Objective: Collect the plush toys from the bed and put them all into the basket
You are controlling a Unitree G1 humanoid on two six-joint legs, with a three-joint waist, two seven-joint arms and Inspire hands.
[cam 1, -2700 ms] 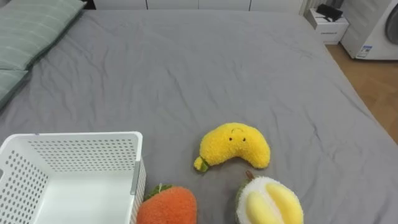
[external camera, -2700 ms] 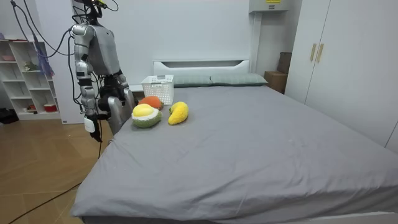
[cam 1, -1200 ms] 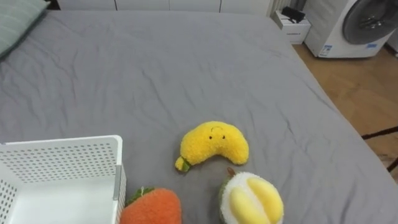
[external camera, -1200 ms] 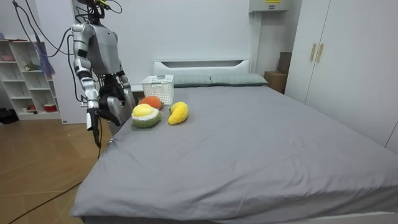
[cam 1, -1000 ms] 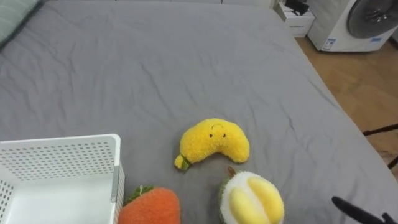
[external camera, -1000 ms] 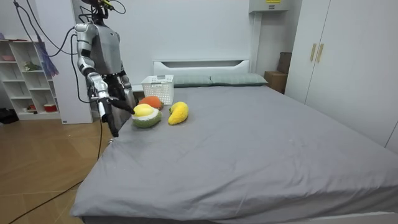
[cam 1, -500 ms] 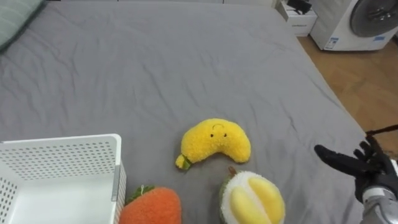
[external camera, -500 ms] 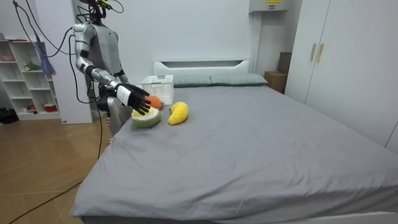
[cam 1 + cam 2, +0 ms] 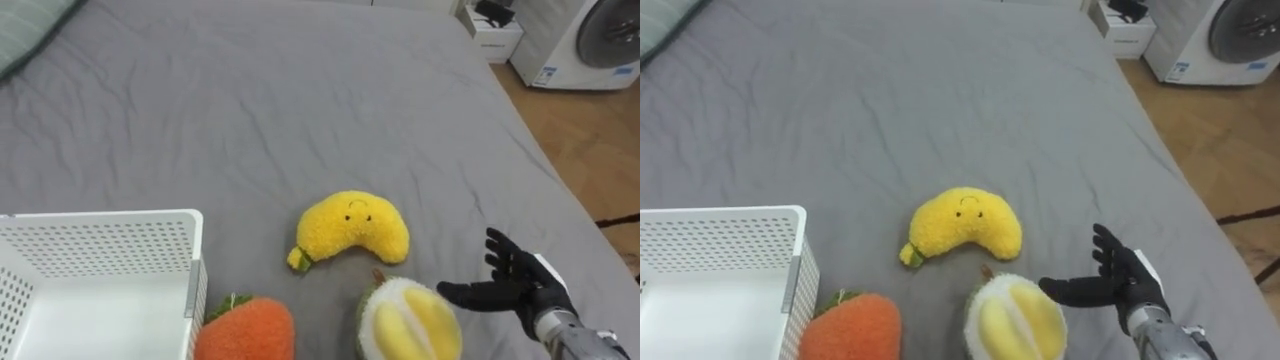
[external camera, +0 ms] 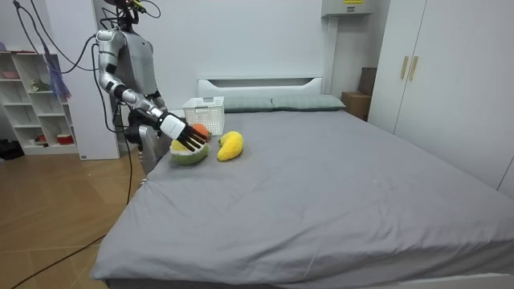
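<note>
Three plush toys lie on the grey bed (image 9: 300, 110): a yellow banana toy (image 9: 352, 228) (image 9: 962, 224) (image 10: 230, 145) in the middle, a durian toy (image 9: 408, 320) (image 9: 1014, 318) (image 10: 189, 150) in front of it, and an orange toy with green leaves (image 9: 246, 331) (image 9: 850, 328) (image 10: 197, 130) beside the white perforated basket (image 9: 100, 280) (image 9: 710, 270) (image 10: 204, 113). My right hand (image 9: 522, 288) (image 9: 1122, 280) (image 10: 183, 133) hovers open just right of the durian toy, its fingers spread towards it without touching.
I stand at the bed's side edge by the basket. A washing machine (image 9: 590, 40) and a small white cabinet (image 9: 495, 18) stand beyond the bed's right edge on the wooden floor. Pillows (image 10: 277, 103) lie by the headboard. The far bed surface is bare.
My right hand has risen from my side into the eye views and moved left, close beside the durian toy. The toys and basket have not moved; the camera shifted slightly.
</note>
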